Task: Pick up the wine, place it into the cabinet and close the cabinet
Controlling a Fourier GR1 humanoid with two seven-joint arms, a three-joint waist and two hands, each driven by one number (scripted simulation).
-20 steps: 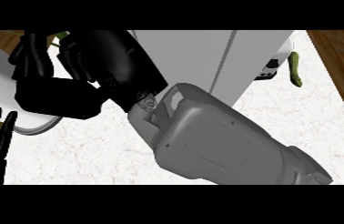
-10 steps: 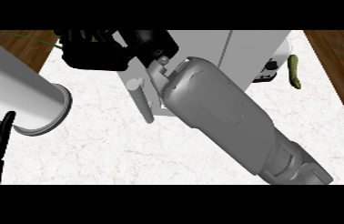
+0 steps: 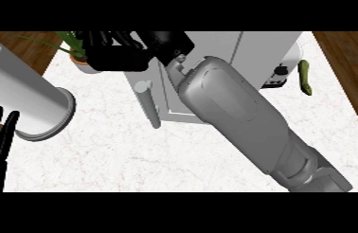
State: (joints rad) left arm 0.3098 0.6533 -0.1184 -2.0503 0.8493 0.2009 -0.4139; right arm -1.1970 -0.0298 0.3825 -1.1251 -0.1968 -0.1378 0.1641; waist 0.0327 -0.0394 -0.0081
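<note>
potted plant (image 3: 76, 46) and green cucumber (image 3: 305, 77) flanking the cabinet (image 3: 259, 52)

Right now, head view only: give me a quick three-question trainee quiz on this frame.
1. True or false: the potted plant stands at the view's right edge.
2. Which forearm crosses in front of the white cabinet? A) left B) right C) neither
3. Fill in: the green vegetable lies to the view's ___ of the cabinet.

Key: 1 false, it is at the upper left; 2 B, the right forearm; 3 right.
</note>
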